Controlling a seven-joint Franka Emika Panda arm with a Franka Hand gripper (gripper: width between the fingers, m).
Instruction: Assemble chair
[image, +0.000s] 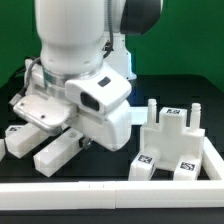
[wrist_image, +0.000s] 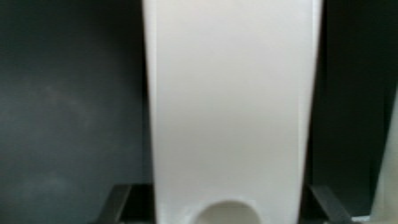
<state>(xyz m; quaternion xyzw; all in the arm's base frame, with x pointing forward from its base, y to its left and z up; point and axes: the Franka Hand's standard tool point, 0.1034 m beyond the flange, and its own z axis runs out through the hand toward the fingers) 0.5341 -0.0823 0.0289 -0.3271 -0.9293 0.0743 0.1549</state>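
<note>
Fingers (wrist_image: 132, 203) are pressing flush against both long sides of the white bar (wrist_image: 231, 100) and look clamped on it. The bar's long axis is running straight out from between the pads, with a round hole at the finger end. In the exterior view the arm is crouching low over the table. The partly built chair block (image: 172, 140) is sitting well apart toward the exterior view's right, against the border rail (image: 100, 190). The bar is probably being set down about where it is.

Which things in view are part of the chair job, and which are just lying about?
Job: white bar in the gripper; tagged chair piece; loose white blocks.
Lying about: long border rail; black table.
</note>
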